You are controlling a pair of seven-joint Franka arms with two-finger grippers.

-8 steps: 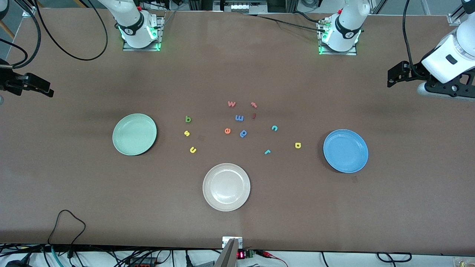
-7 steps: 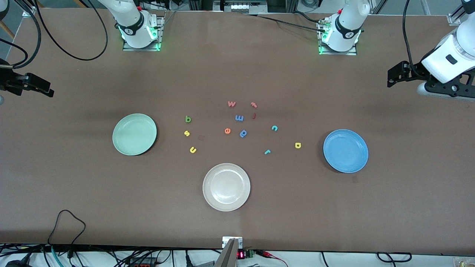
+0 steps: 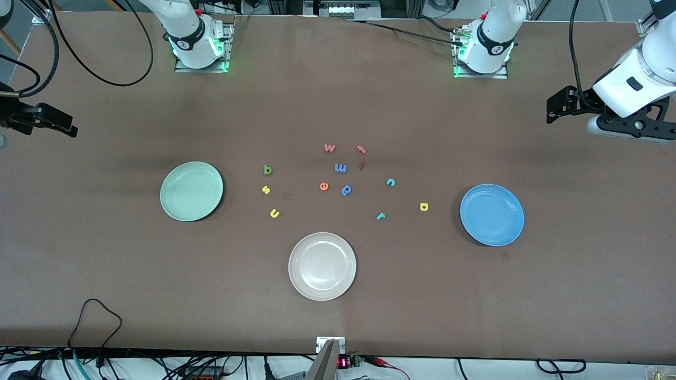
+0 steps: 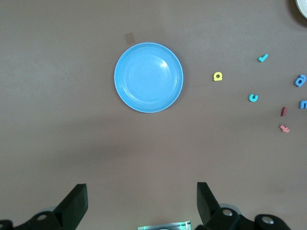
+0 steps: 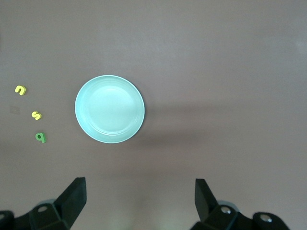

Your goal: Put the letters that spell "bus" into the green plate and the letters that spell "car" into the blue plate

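Note:
The green plate (image 3: 191, 191) (image 5: 109, 109) lies toward the right arm's end of the table. Beside it are the green "b" (image 3: 268, 169) (image 5: 41, 137), yellow "s" (image 3: 265, 190) (image 5: 36, 115) and yellow "u" (image 3: 274, 213) (image 5: 20, 89). The blue plate (image 3: 491, 214) (image 4: 148, 77) lies toward the left arm's end, with the teal "c" (image 3: 391, 182) (image 4: 253, 97), yellow "a" (image 3: 423, 207) (image 4: 218, 76) and teal "r" (image 3: 380, 216) (image 4: 262, 58) nearby. My left gripper (image 3: 559, 104) (image 4: 141, 206) hangs open and empty high over the table's end. My right gripper (image 3: 53, 122) (image 5: 140, 201) hangs likewise, open and empty.
A white plate (image 3: 322, 266) sits nearer the front camera than the letters. Between the two letter groups lie a pink "w" (image 3: 329, 148), blue "m" (image 3: 340, 168), orange "e" (image 3: 324, 186), blue "p" (image 3: 346, 189) and two small red letters (image 3: 361, 149). A black cable (image 3: 95, 316) loops near the front edge.
The left arm has shifted slightly toward the robots' bases and inward. The right arm, plates and letters have not moved.

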